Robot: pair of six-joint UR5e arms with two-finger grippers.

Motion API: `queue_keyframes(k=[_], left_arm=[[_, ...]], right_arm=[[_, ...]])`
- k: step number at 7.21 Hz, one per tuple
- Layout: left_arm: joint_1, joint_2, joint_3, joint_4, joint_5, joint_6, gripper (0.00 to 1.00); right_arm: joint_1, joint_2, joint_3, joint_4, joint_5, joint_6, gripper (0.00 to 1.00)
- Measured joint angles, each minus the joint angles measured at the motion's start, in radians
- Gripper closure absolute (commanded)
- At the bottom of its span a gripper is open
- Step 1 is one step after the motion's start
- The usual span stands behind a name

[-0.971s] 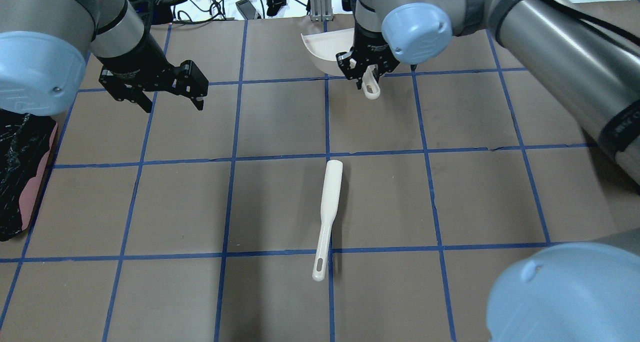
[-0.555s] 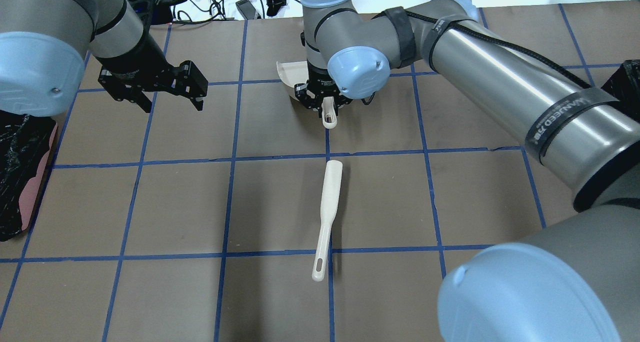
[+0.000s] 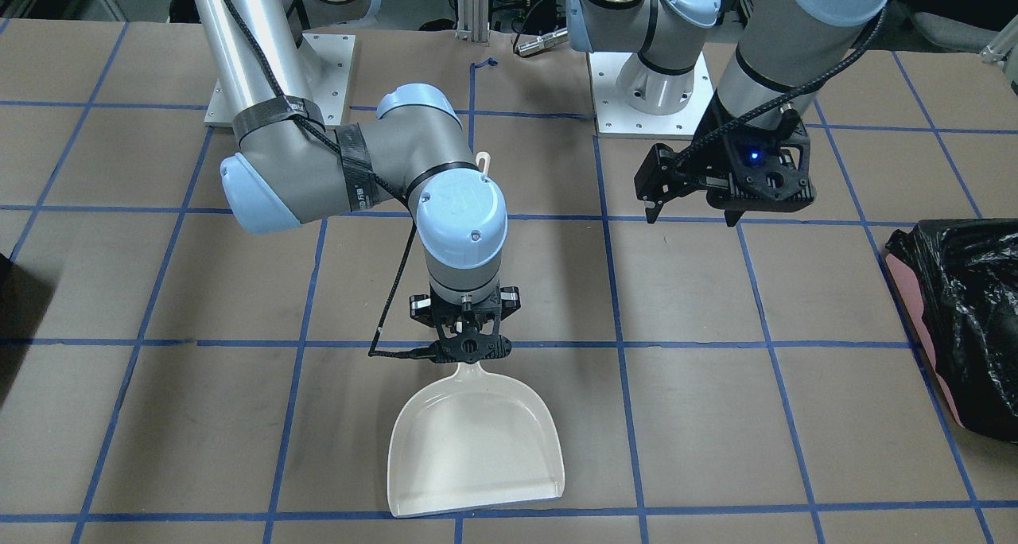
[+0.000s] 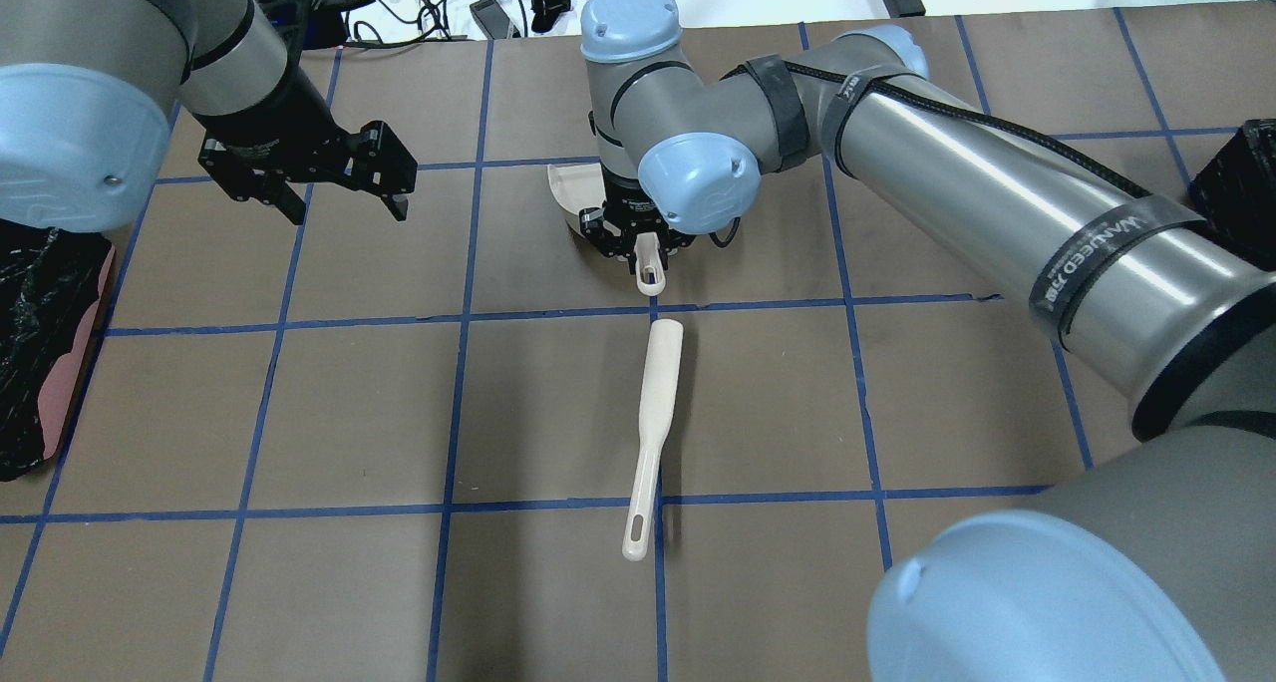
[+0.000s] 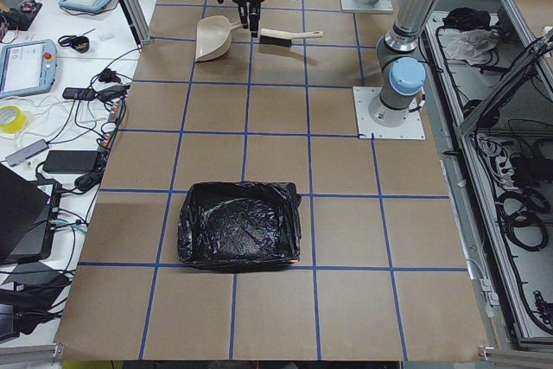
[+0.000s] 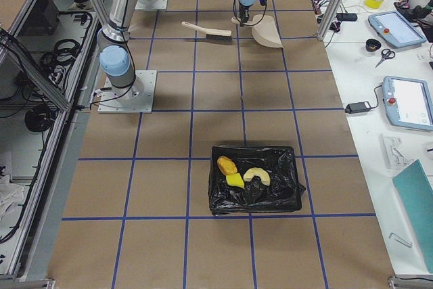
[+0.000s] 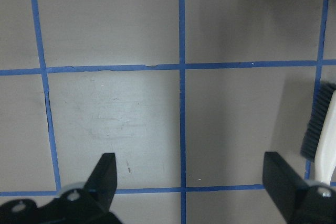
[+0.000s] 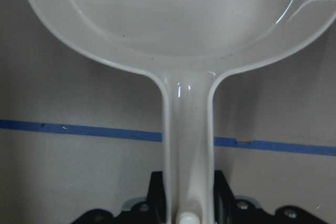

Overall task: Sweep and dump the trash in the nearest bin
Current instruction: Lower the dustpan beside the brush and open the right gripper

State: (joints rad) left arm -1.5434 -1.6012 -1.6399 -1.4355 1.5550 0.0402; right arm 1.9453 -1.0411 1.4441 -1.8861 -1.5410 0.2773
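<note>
My right gripper (image 3: 468, 345) is shut on the handle of a white dustpan (image 3: 475, 448) and holds it low at the table, pan facing away from the robot. The pan is empty. It also shows in the overhead view (image 4: 566, 185) and the right wrist view (image 8: 168, 19). My left gripper (image 4: 347, 211) is open and empty, hovering left of the dustpan. The trash lies in a black-lined bin (image 6: 254, 197) in the exterior right view: a bun (image 6: 226, 165), a yellow sponge wedge (image 6: 235, 181) and a croissant (image 6: 258, 176).
A white brush (image 4: 658, 403) lies on the table just nearer the robot than the dustpan handle; its bristles show in the left wrist view (image 7: 323, 129). A second black-lined bin (image 5: 240, 224) stands at the table's left end, with nothing seen in it.
My right arm has carried the dustpan from the far table edge leftward and toward the robot, close to the brush's head. The left gripper and the brush have not moved.
</note>
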Motion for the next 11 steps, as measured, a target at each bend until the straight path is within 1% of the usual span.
queue_keyframes(k=[2, 3, 6, 7, 8, 9, 10, 11], left_arm=[[-0.002, -0.008, 0.002, 0.001, -0.018, 0.001, 0.00], [-0.002, -0.012, 0.002, 0.002, -0.033, 0.002, 0.00], [-0.003, -0.015, 0.002, 0.003, -0.043, 0.014, 0.00], [-0.003, -0.012, 0.001, 0.003, -0.044, 0.038, 0.00], [-0.003, -0.002, 0.002, 0.000, -0.043, 0.067, 0.00], [-0.003, 0.009, 0.006, -0.011, -0.040, 0.090, 0.00], [-0.003, 0.019, 0.008, -0.031, -0.036, 0.101, 0.00], [-0.003, 0.025, 0.007, -0.047, -0.034, 0.105, 0.00]], right_arm=[[0.000, -0.044, 0.059, -0.004, -0.002, -0.005, 1.00], [0.000, -0.048, 0.070, -0.009, -0.001, -0.009, 1.00], [-0.001, -0.027, 0.074, -0.054, 0.003, -0.009, 1.00], [-0.001, -0.026, 0.074, -0.059, 0.004, -0.008, 0.96], [-0.001, -0.027, 0.073, -0.060, 0.003, -0.004, 0.61], [-0.001, -0.029, 0.073, -0.063, -0.001, -0.002, 0.35], [-0.001, -0.031, 0.073, -0.073, -0.006, 0.001, 0.21], [-0.001, -0.033, 0.073, -0.085, -0.011, 0.003, 0.17]])
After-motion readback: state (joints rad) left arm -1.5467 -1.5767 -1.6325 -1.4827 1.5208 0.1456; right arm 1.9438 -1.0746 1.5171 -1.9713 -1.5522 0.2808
